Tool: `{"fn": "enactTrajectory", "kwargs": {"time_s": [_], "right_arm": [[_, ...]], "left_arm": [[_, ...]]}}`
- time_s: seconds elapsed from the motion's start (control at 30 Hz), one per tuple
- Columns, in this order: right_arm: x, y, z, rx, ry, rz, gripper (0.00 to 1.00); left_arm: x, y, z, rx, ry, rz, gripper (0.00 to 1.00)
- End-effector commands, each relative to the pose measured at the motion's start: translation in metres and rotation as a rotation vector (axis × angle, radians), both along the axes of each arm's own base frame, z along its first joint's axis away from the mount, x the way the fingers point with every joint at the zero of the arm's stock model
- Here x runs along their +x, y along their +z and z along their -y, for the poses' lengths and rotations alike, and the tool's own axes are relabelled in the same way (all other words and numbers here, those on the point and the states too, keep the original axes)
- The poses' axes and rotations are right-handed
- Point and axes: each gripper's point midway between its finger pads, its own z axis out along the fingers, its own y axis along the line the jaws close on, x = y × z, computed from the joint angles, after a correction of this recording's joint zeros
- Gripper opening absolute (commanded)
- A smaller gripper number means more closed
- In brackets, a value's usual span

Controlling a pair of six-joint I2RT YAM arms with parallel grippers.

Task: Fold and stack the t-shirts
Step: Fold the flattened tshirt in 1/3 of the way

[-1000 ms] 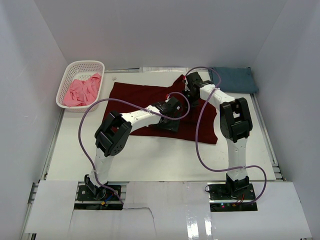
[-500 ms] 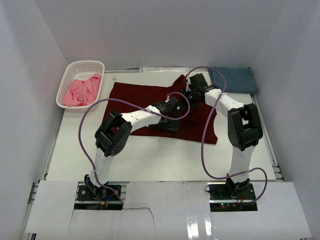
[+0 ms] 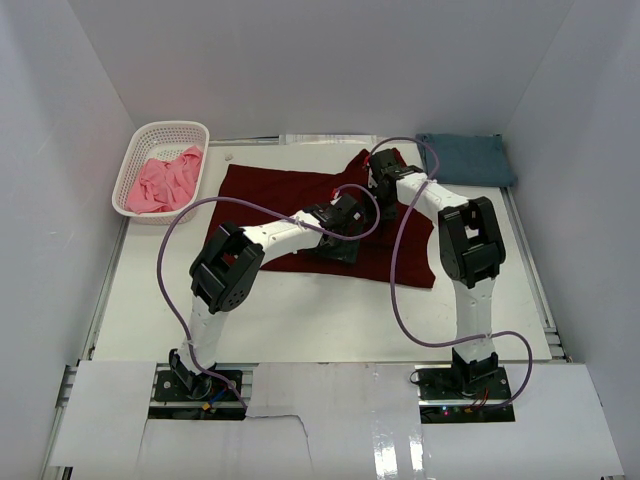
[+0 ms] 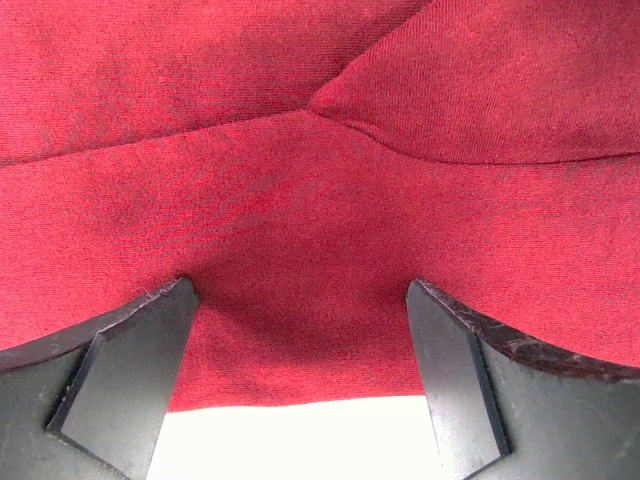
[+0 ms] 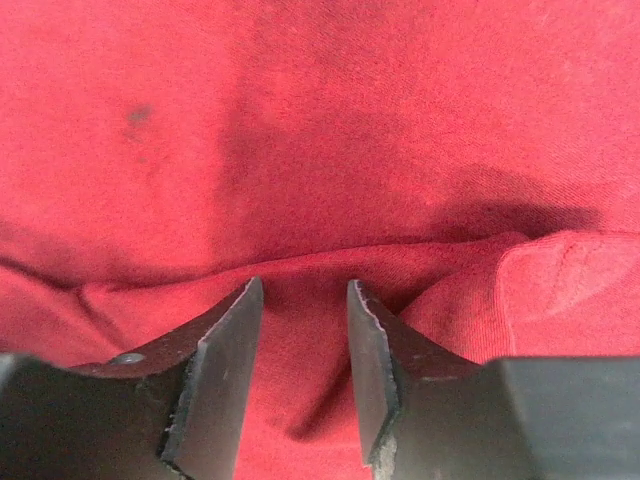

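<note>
Sprawling over the middle of the table, the maroon t-shirt looks limp and light, best pinched at edges; left gripper gapes over its hem, right gripper is parted over a far-edge fold

The top camera sits above and behind the arm bases, looking down from afar over the whole table. Each wrist camera looks out past its own fingers, very close to the maroon shirt, which all three views share; which patch each wrist view shows is unclear.
</note>
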Motion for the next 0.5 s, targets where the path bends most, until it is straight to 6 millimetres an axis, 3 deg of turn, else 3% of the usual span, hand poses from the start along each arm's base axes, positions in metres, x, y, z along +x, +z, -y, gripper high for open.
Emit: {"fn": "enactTrajectory", "kwargs": {"time_s": [0.0,0.07,0.1,0.17,0.47], "right_arm": [[0.008,-0.001,0.005,-0.064,0.001,0.018,0.45],[0.008,-0.005,0.004,-0.065,0.002,0.012,0.31],[0.007,-0.006,0.005,-0.066,0.002,0.011,0.18],[0.007,-0.008,0.003,-0.064,0.005,0.013,0.11],[0.012,0.021,-0.003,-0.017,0.018,0.099,0.08]], "left_arm": [[-0.056,-0.066,-0.03,0.137,-0.009,-0.242,0.98],[-0.057,-0.066,-0.03,0.139,-0.01,-0.244,0.98],[-0.057,-0.067,-0.031,0.139,-0.011,-0.245,0.98],[-0.057,-0.068,-0.031,0.142,-0.01,-0.246,0.98],[-0.059,-0.07,-0.028,0.139,-0.02,-0.254,0.98]]}}
